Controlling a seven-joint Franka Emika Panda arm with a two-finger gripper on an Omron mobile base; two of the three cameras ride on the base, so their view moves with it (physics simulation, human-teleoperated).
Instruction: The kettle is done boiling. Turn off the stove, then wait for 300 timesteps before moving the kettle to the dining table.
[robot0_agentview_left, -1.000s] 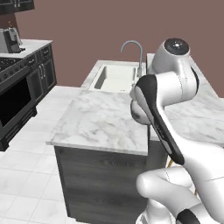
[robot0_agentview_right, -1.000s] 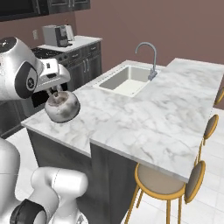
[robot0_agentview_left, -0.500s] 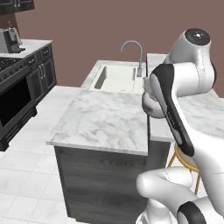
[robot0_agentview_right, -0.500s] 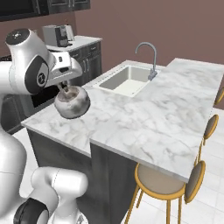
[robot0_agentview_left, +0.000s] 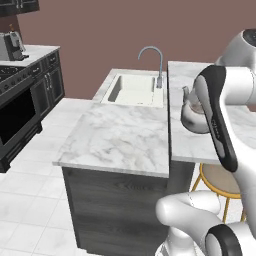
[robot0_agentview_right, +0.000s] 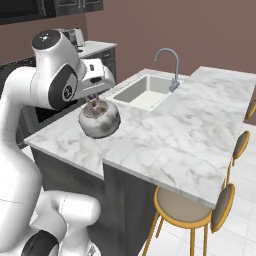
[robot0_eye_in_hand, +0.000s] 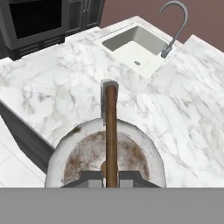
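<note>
Gripper (robot0_eye_in_hand: 111, 178) is clamped on the kettle's thin brown wire handle, jaws closed tight either side of it in the hand view. Kettle (robot0_agentview_right: 100, 119) hangs under the hand, lifted clear of the marble; from the right base view it sits in the air over the lower counter (robot0_agentview_right: 75, 145), near the step up to the raised slab. In the left base view the kettle (robot0_agentview_left: 192, 117) is partly hidden behind the arm's forearm and appears over the near left edge of the dining table (robot0_agentview_left: 187, 145), so which tier it is exactly above I can't tell. Hand view looks straight down onto the kettle (robot0_eye_in_hand: 105, 157): rusty brown lid, spout pointing away toward the sink (robot0_eye_in_hand: 133, 48) and faucet (robot0_eye_in_hand: 173, 26). Sink basin and faucet are well apart from the kettle. Stove (robot0_agentview_left: 12, 82) is at far left of the left base view, well away from the island. Round gold-framed stools (robot0_agentview_right: 182, 210) stand along the island's right side.
</note>
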